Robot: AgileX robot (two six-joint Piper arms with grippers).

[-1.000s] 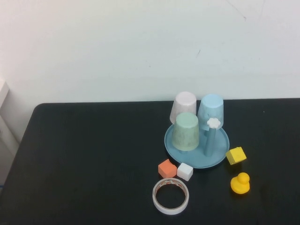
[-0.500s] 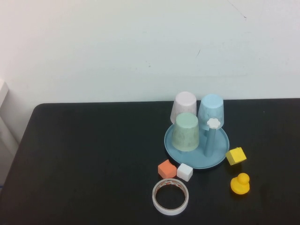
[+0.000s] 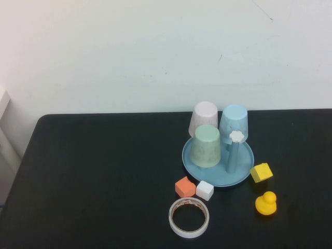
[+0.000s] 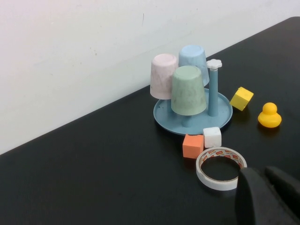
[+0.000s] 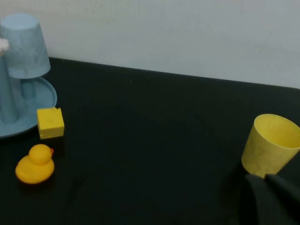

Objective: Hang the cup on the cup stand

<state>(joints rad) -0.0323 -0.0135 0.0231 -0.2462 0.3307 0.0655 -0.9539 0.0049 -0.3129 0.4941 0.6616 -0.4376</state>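
The cup [image 3: 233, 123] hangs inverted on the cup stand [image 3: 241, 174], while left gripper [image 4: 268, 197] and right gripper [image 5: 271, 197] sit pressed together, well apart.

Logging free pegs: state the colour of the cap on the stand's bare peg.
White, flower-shaped cap on a blue peg; clearest in the left wrist view.

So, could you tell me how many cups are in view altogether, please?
4. Three sit upside down on the cup stand: the pink cup, the green cup and the cup. A yellow cup stands upright, only in the right wrist view.
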